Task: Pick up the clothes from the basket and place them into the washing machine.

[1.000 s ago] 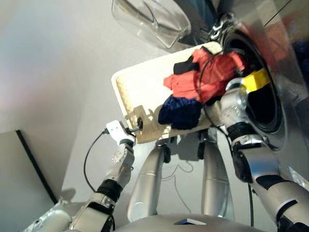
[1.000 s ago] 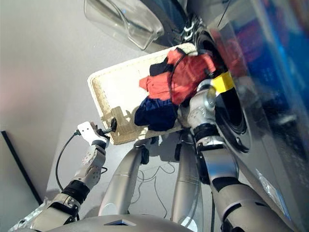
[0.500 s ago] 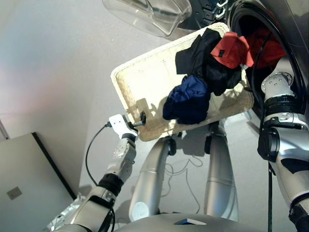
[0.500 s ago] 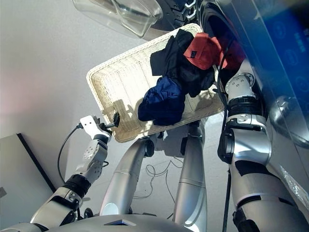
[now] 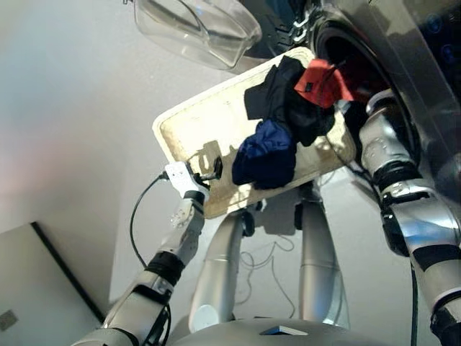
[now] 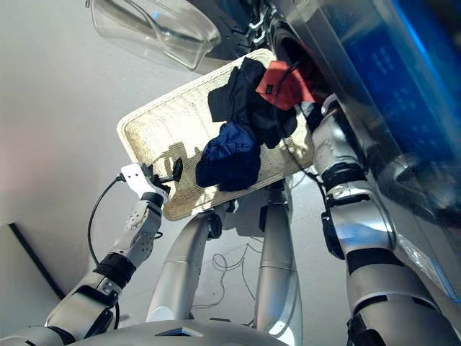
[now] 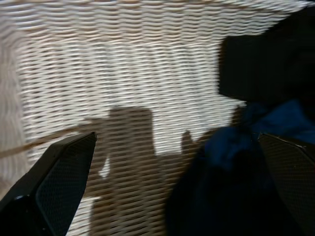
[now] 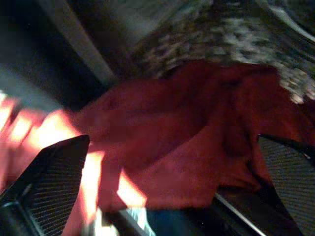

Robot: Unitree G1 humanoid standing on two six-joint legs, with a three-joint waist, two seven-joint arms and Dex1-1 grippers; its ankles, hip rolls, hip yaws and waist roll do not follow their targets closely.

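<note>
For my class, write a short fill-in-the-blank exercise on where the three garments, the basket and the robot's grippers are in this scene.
1. The left gripper hovers open over the ____ basket.
2. The ____ garment lies nearest the left gripper.
3. The black garment lies between the navy one and the ____ garment.
4. The washing machine door stands ____.

Missing words: woven; navy; red; open

Red-orange garment (image 5: 322,81) apparently released; right arm (image 5: 392,180) withdrawn from drum.
</note>
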